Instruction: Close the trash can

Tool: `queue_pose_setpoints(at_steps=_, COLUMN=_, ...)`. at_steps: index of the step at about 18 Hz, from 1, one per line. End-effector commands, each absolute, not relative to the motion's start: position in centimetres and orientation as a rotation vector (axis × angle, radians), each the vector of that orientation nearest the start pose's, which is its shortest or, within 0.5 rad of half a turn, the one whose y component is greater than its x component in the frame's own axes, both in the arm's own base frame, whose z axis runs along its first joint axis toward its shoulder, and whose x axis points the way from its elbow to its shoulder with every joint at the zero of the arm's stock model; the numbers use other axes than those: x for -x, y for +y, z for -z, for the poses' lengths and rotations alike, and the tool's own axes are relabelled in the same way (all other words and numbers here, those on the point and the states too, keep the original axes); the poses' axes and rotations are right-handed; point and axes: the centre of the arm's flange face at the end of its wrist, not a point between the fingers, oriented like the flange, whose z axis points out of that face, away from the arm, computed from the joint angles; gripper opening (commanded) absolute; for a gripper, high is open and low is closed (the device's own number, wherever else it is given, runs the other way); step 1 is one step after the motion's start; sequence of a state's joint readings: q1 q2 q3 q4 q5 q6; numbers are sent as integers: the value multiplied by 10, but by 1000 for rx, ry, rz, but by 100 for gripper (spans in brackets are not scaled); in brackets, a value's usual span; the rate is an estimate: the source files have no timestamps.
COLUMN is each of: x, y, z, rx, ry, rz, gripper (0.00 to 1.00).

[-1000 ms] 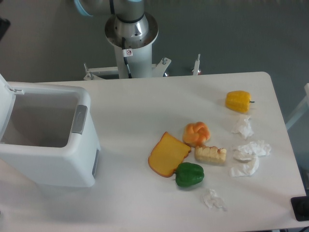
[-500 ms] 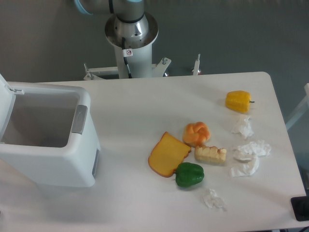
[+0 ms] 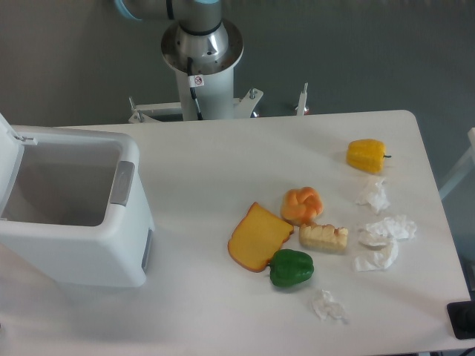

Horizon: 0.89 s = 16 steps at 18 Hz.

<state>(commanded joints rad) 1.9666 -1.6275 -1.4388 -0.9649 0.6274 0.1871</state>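
One arm: only its base column [image 3: 200, 63] shows, at the upper centre of the frame behind the table's far edge; the gripper is out of view, so whether it is released or clenched cannot be told.
Crumpled paper, nearest: a small white wad [image 3: 327, 305] at the lower right, just below the green pepper.
Green pepper: [image 3: 291, 268] lower centre-right, touching the lower corner of the orange slice.
Orange slice: a flat orange-yellow piece [image 3: 258, 236] like toast or cheese, centre of the frame.
Trash can: [image 3: 74, 208] at the left edge, large, white, boxy; its lid [image 3: 7, 159] stands raised at the far left, the inside open to view, a grey latch [image 3: 122, 182] on the right rim.
Pale block: a ridged cream-coloured food piece [image 3: 323, 237] just right of the slice.
Paper wads, right side: three more [image 3: 384, 241] between the pale block and the table's right edge.
Bun: a knotted orange roll [image 3: 302, 205] just above the pale block.
Yellow pepper: [image 3: 367, 155] upper right, farthest of the food.
Table: white top [image 3: 223, 156].
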Motion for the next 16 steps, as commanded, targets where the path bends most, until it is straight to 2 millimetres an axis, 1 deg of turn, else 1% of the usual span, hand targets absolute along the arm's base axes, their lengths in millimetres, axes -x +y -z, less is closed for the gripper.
queue_pose_setpoints(at_steps=4, x=5, y=575, z=-623, rx=2158, ry=157, rz=834, gripper=100)
queue_pose_setpoints(at_steps=9, x=1, y=577, z=-621, rx=2160, ry=169, rz=837, gripper=100)
queue_pose_setpoints(at_steps=14, x=-3, y=585, z=-610, rx=2176, ry=175, rz=855, gripper=100)
queue_pose_setpoints(at_steps=16, x=-4, y=585, z=-610, rx=2177, ry=175, rz=857, gripper=100)
